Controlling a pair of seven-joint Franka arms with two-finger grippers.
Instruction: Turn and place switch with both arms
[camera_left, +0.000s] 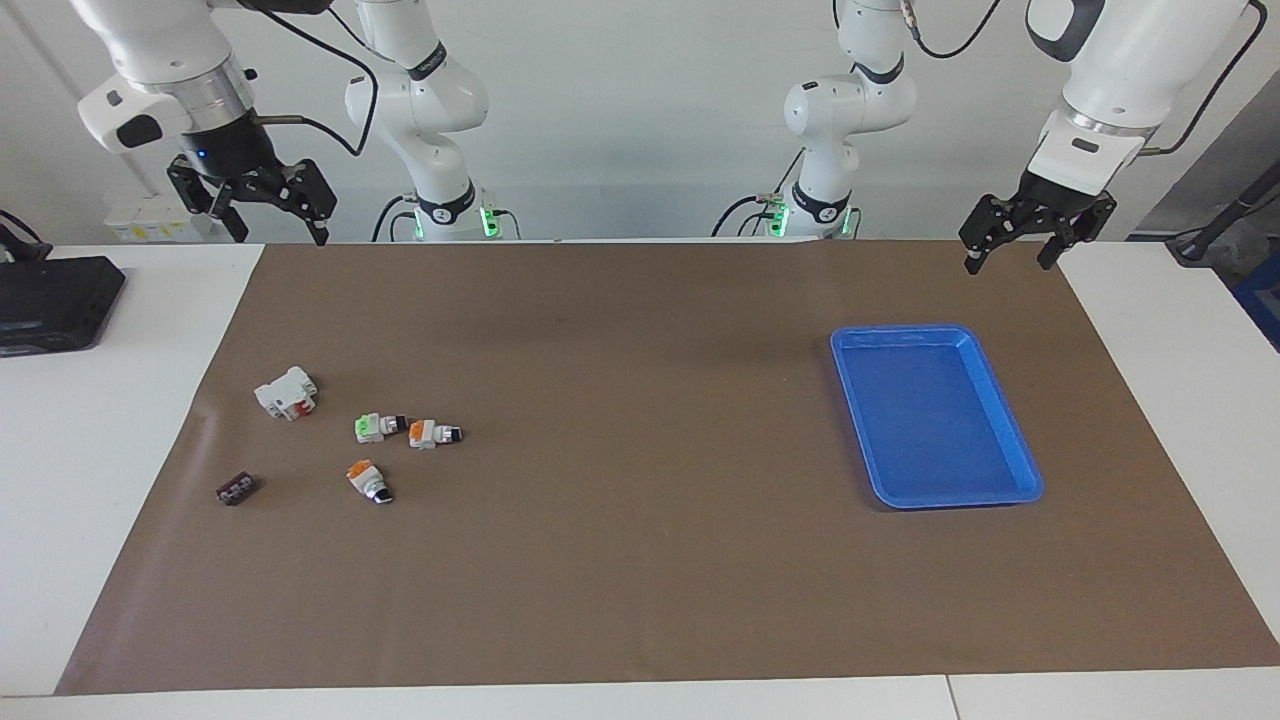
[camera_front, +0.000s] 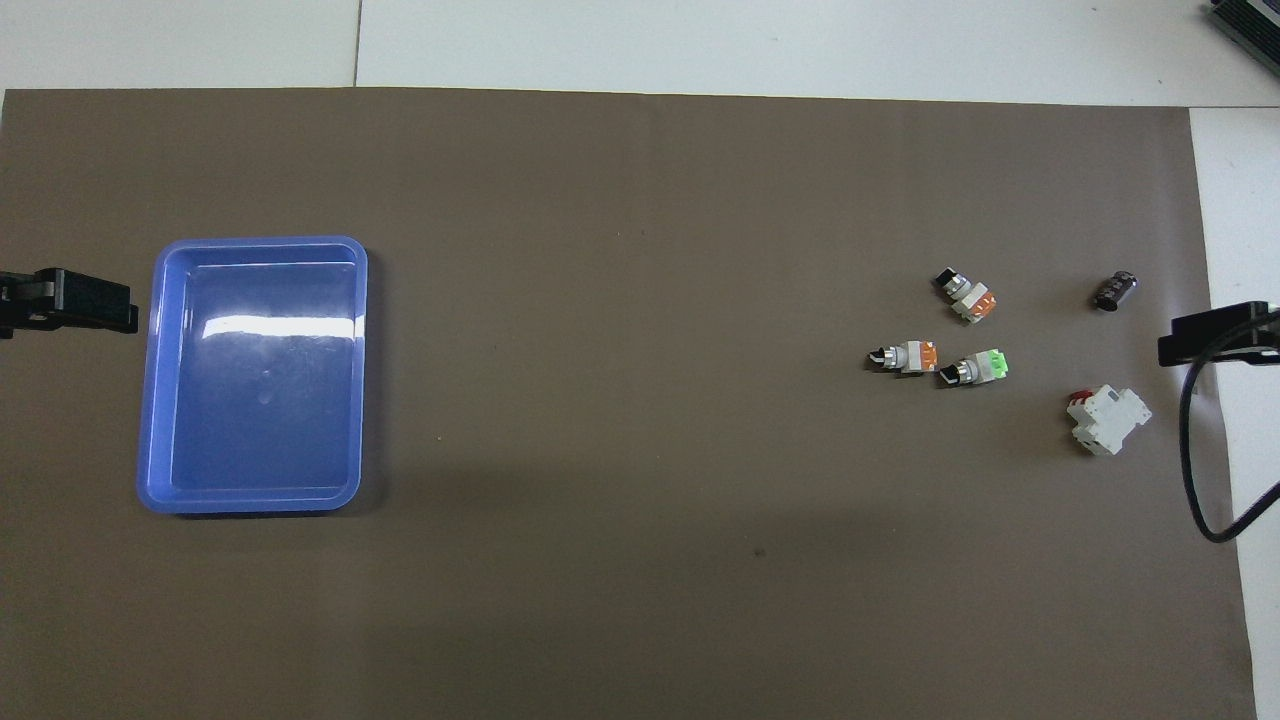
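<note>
The switch (camera_left: 434, 434) lies on the brown mat toward the right arm's end, with an orange block, white body and black knob; it also shows in the overhead view (camera_front: 903, 356). A green-ended switch (camera_left: 379, 427) lies right beside it. A stubbier orange-ended switch (camera_left: 369, 481) lies farther from the robots. My right gripper (camera_left: 281, 238) is open and empty, raised over the mat's end edge near the switches. My left gripper (camera_left: 1008, 262) is open and empty, raised over the mat's other end, apart from the blue tray (camera_left: 1020, 440).
A white breaker with a red part (camera_left: 286, 392) and a small dark part (camera_left: 236, 488) lie near the switches. A black box (camera_left: 55, 300) sits on the white table by the right arm's end. The tray (camera_front: 150, 400) holds nothing.
</note>
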